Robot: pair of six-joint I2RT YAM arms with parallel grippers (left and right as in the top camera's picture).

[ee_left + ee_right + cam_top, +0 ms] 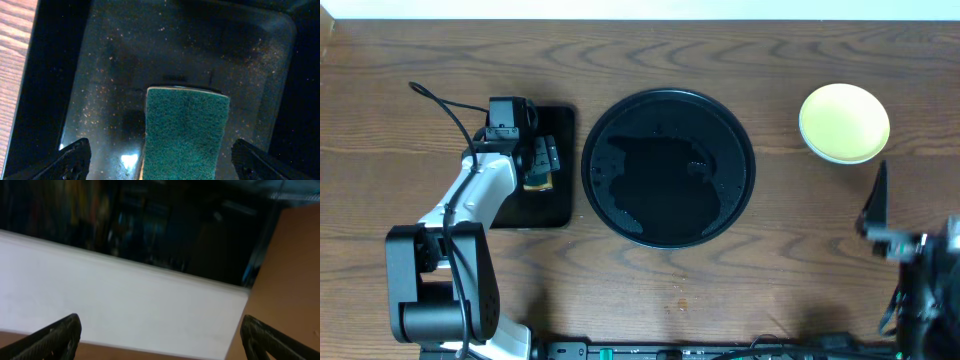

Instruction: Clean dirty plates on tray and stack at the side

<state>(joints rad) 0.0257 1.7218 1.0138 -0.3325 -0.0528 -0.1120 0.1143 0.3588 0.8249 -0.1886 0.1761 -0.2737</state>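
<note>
Around: the small rectangular black tray (558, 205) is sitting on the wooden counter (420, 50) just left of the round tray (660, 200). The left arm (480, 190) is reaching over it and covering much of it in the overhead view.
Rectangular tray: a sponge (184, 130) is lying in it, green scouring face up.
Left tool (162, 156): it is hovering over the sponge, spread wide to either side of it and gripping nothing.
Round tray: its glossy floor is showing reflections and small bright specks.
Plates (844, 122): they are sitting on the counter at the far right, well apart from the round tray, with the pale yellow one on top.
Right tool (162, 337): it is pointing off the counter, spread wide and holding nothing.
Hard to tell: whatever is lying under the yellow plate is showing only as a pale edge, and the right wrist view is coming through blurred.
</note>
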